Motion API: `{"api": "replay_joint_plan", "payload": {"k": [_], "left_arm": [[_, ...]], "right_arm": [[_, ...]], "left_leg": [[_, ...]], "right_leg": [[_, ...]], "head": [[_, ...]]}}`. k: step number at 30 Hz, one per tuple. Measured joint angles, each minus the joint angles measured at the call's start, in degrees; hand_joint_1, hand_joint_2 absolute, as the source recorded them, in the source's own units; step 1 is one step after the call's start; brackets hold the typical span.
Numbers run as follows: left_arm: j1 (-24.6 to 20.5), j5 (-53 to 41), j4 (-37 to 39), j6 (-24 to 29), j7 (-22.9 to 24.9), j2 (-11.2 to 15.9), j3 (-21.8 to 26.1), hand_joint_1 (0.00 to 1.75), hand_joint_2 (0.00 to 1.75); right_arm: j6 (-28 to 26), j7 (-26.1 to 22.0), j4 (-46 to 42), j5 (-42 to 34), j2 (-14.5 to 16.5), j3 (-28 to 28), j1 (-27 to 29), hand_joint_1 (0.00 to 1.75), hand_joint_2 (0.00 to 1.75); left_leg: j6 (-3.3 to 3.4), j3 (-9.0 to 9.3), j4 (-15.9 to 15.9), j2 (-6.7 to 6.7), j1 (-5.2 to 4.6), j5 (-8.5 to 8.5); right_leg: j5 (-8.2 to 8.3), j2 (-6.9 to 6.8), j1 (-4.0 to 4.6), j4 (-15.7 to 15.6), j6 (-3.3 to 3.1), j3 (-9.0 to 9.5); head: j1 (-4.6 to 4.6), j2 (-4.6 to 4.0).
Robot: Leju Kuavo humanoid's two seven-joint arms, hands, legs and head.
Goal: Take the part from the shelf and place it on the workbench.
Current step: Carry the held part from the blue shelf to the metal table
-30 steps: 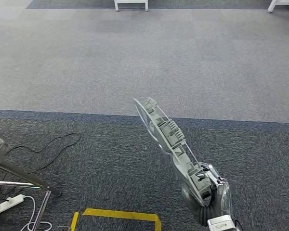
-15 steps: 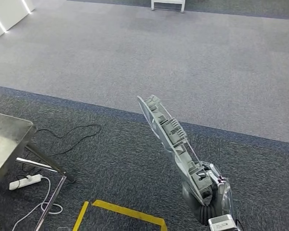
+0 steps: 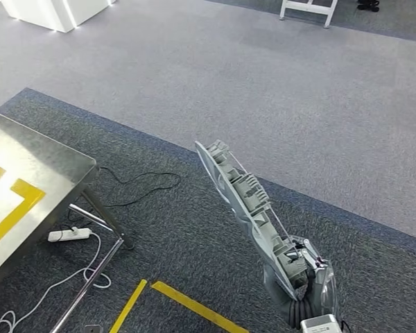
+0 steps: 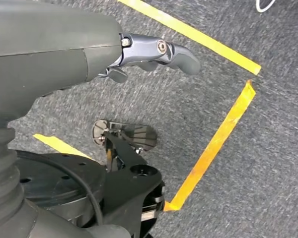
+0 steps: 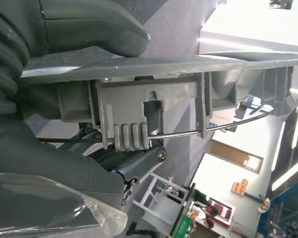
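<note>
The long grey part (image 3: 247, 201) sticks up and forward over the carpet (image 3: 279, 83), gripped at its lower end by the right hand (image 3: 300, 284). The steel workbench (image 3: 44, 180) stands well apart from the part. The left hand (image 4: 155, 52) holds nothing, fingers extended above yellow tape (image 4: 215, 144).

The right hand (image 3: 300, 288) at the lower right of the head view is dark grey, with a ribbed black bellows at the wrist, a clear plastic wrap around its side and a pale grey block at the frame's bottom edge. In the left wrist view the left hand (image 4: 102, 49) has a smooth grey cover, a ribbed collar at the left edge and metallic blue-grey fingers (image 4: 159, 49) with a round silver screw.
</note>
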Motion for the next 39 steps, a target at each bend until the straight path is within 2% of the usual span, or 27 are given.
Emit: {"api": "replay_joint_plan", "payload": {"k": [2,4,6,8,9,10,11,13,15,17,18,20,21,22,23,24,25,26,27,28,29,31,33,35,37,38,39], "left_arm": [[0.19,-0.15,0.00,0.09,0.02,0.03,0.00,0.00,1.75],[0.31,-0.36,0.00,0.20,0.03,0.06,0.00,0.00,1.75],[0.15,-0.59,0.00,0.25,0.04,0.07,0.00,0.00,1.75],[0.02,-0.94,0.00,0.22,0.05,0.08,0.00,0.00,1.75],[0.06,-1.22,0.00,0.16,0.07,0.08,0.00,0.00,1.75],[0.13,-1.54,0.00,0.10,0.09,0.08,0.00,0.00,1.75],[0.17,-1.91,0.00,0.05,0.11,0.09,0.00,0.00,1.75],[0.07,-2.75,0.00,-0.01,0.14,0.12,-0.01,0.00,1.75],[-0.29,-3.55,0.00,-0.07,0.17,0.16,-0.03,0.00,1.75],[-0.49,-4.20,0.00,-0.12,0.27,0.17,-0.04,0.00,1.75],[-0.43,-4.50,0.00,-0.15,0.34,0.17,-0.05,0.00,1.75],[-0.54,-5.04,0.00,-0.20,0.47,0.19,-0.11,0.00,1.75],[-0.73,-5.34,0.00,-0.22,0.54,0.19,-0.16,0.00,1.75],[-0.97,-5.61,0.00,-0.24,0.60,0.20,-0.21,0.00,1.75],[-1.17,-5.84,0.00,-0.25,0.66,0.21,-0.28,0.00,1.75],[-1.27,-6.04,0.00,-0.26,0.75,0.21,-0.34,0.00,1.75],[-1.28,-6.14,0.00,-0.27,0.86,0.22,-0.40,0.00,1.75],[-1.27,-6.20,0.00,-0.27,0.96,0.22,-0.45,0.00,1.75],[-1.26,-6.26,0.00,-0.27,1.03,0.22,-0.49,0.00,1.75],[-1.27,-6.36,0.00,-0.26,1.08,0.21,-0.52,0.00,1.75],[-1.35,-6.52,0.00,-0.25,1.09,0.21,-0.55,0.00,1.75],[-1.40,-6.85,0.00,-0.16,1.09,0.25,-0.59,0.00,1.75],[-1.23,-7.01,0.00,-0.05,1.09,0.39,-0.62,0.00,1.75],[-1.19,-7.06,0.00,0.04,1.09,0.47,-0.63,0.00,1.75],[-1.37,-7.08,0.00,0.09,1.09,0.45,-0.64,0.00,1.75],[-1.43,-7.08,0.00,0.10,1.09,0.45,-0.66,0.00,1.75],[-1.40,-7.09,0.00,0.12,1.09,0.45,-0.67,0.00,1.75]], "right_arm": [[-0.05,0.09,-0.10,0.05,0.00,-0.01,0.04,1.75,1.75],[-0.16,0.15,-0.21,0.15,0.01,-0.02,0.04,1.75,1.75],[-0.25,0.10,-0.39,0.40,0.01,-0.01,0.02,1.75,1.75],[-0.28,-0.07,-0.49,1.39,0.00,0.04,-0.01,1.75,1.75],[-0.35,-0.22,-0.51,2.38,-0.01,0.14,-0.06,1.75,1.75],[-0.49,-0.37,-0.54,3.69,-0.02,0.35,-0.18,1.75,1.75],[-0.70,-0.47,-0.61,5.30,-0.06,0.71,-0.40,1.75,1.75],[-1.34,-0.44,-0.90,9.01,-0.32,1.86,-1.25,1.75,1.75],[-1.97,0.03,-1.30,12.75,-0.96,3.53,-2.59,1.75,1.75],[-2.21,0.70,-1.53,15.87,-1.75,5.40,-4.17,1.75,1.75],[-2.15,1.10,-1.56,17.09,-2.13,6.35,-4.91,1.75,1.75],[-1.82,2.09,-1.55,19.36,-2.93,8.13,-6.48,1.75,1.75],[-1.53,2.74,-1.44,20.61,-3.36,8.91,-7.43,1.75,1.75],[-1.27,3.35,-1.23,21.91,-3.75,9.62,-8.38,1.75,1.75],[-1.07,3.89,-0.95,23.06,-4.07,10.25,-9.24,1.75,1.75],[-0.95,4.29,-0.65,23.93,-4.33,10.79,-9.96,1.75,1.75],[-0.92,4.51,-0.39,24.40,-4.50,11.19,-10.52,1.75,1.75],[-0.87,4.64,-0.19,24.60,-4.65,11.55,-11.04,1.75,1.75],[-0.75,4.73,-0.02,24.74,-4.80,11.86,-11.58,1.75,1.75],[-0.54,4.83,0.17,24.87,-4.95,12.22,-12.13,1.75,1.75],[-0.31,4.97,0.35,25.05,-5.09,12.62,-12.67,1.75,1.75],[0.09,5.31,0.71,25.46,-5.25,13.37,-13.59,1.75,1.75],[0.24,5.53,0.98,25.66,-5.32,13.91,-14.21,1.75,1.75],[0.27,5.65,1.16,25.75,-5.38,14.25,-14.57,1.75,1.75],[0.28,5.70,1.32,25.81,-5.41,14.40,-14.76,1.75,1.75],[0.28,5.71,1.40,25.82,-5.42,14.49,-14.86,1.75,1.75],[0.29,5.73,1.51,25.83,-5.43,14.58,-14.96,1.75,1.75]], "left_leg": [[-0.53,-0.29,0.04,-0.85,0.26,0.07],[-1.12,-1.03,1.79,1.02,0.16,-1.08],[-1.78,-3.92,7.83,4.32,0.24,-4.04],[-2.23,-7.62,14.81,5.56,0.67,-6.39],[-2.35,-8.46,16.10,5.72,0.84,-6.17],[-2.38,-8.24,15.26,5.86,0.95,-4.90],[-2.30,-6.99,12.37,6.26,0.99,-2.78],[-1.82,-3.54,4.96,8.57,0.57,0.66],[-1.17,-1.80,1.15,10.45,-0.05,1.15],[-0.63,-1.65,0.56,9.81,-0.23,0.70],[-0.39,-1.46,0.26,9.14,-0.10,0.76],[0.22,-0.97,-0.30,7.83,0.27,0.89],[0.46,-0.85,-0.39,7.20,0.35,0.90],[0.66,-0.84,-0.39,6.52,0.35,0.85],[0.79,-0.82,-0.39,5.79,0.32,0.81],[0.85,-0.73,-0.38,4.95,0.28,0.77],[0.87,-0.60,-0.37,4.11,0.26,0.72],[0.83,-0.40,-0.36,3.23,0.26,0.67],[0.74,-0.20,-0.33,2.37,0.28,0.58],[0.58,-0.13,-0.22,1.62,0.23,0.47],[0.38,-0.24,-0.06,0.90,0.24,0.39],[-0.25,-0.79,0.08,-0.30,0.44,0.49],[-0.95,-1.14,0.16,-0.93,0.64,0.54],[-1.64,-2.24,2.66,1.32,0.50,-0.94],[-2.32,-5.45,9.14,4.52,0.67,-3.99],[-2.60,-7.33,12.70,5.27,0.88,-5.24],[-2.79,-8.59,14.94,5.59,1.07,-5.60]], "right_leg": [[0.03,-0.99,0.07,-0.36,-0.55,0.35],[-0.02,-2.27,-0.07,-0.71,-1.16,0.82],[-0.28,-3.82,-0.03,-0.92,-1.68,1.32],[-0.64,-5.38,0.10,-0.92,-1.90,1.61],[-0.82,-6.11,0.13,-0.92,-1.89,1.77],[-1.02,-6.77,0.13,-0.92,-1.83,2.00],[-1.26,-7.40,0.14,-0.92,-1.73,2.30],[-1.79,-8.50,0.28,-0.90,-1.24,2.92],[-2.23,-9.55,0.57,-0.91,-0.58,3.26],[-2.51,-10.73,0.69,-1.15,-0.03,3.69],[-2.80,-10.43,0.65,-1.10,0.24,3.87],[-4.50,-7.73,0.47,1.46,0.65,2.82],[-6.00,-5.89,0.38,4.67,0.73,1.07],[-7.58,-4.78,0.37,8.71,0.73,-1.21],[-8.67,-4.32,0.38,12.46,0.71,-3.51],[-8.77,-4.13,0.41,14.79,0.67,-5.21],[-7.71,-4.04,0.43,14.98,0.61,-5.88],[-5.54,-3.83,0.43,12.80,0.50,-5.40],[-2.90,-3.11,0.38,9.00,0.36,-4.12],[-0.97,-1.73,0.24,5.25,0.21,-2.65],[0.24,-0.48,0.10,2.08,0.07,-1.29],[0.33,0.85,0.10,-0.22,-0.31,-0.18],[0.38,-0.29,0.12,-0.69,-0.82,0.15],[0.34,-1.86,-0.10,-1.12,-1.42,0.75],[0.02,-3.60,-0.06,-1.29,-1.90,1.25],[-0.17,-4.46,-0.01,-1.29,-1.99,1.42],[-0.38,-5.26,0.01,-1.28,-2.01,1.60]], "head": [[-0.01,0.00],[-0.32,-0.01],[-0.66,-0.01],[-0.70,-0.01],[-0.72,-0.01],[-0.73,-0.01],[-0.73,0.00],[-0.73,0.01],[-0.68,0.00],[-0.62,-0.01],[-0.53,-0.01],[-0.30,-0.01],[-0.15,-0.01],[-0.05,0.00],[-0.03,0.01],[-0.03,0.01],[-0.03,0.01],[-0.03,0.01],[-0.03,0.01],[-0.03,0.01],[-0.07,0.01],[-0.12,0.01],[-0.12,0.01],[-0.56,0.01],[-1.04,0.01],[-1.07,0.01],[-1.08,0.01]]}}
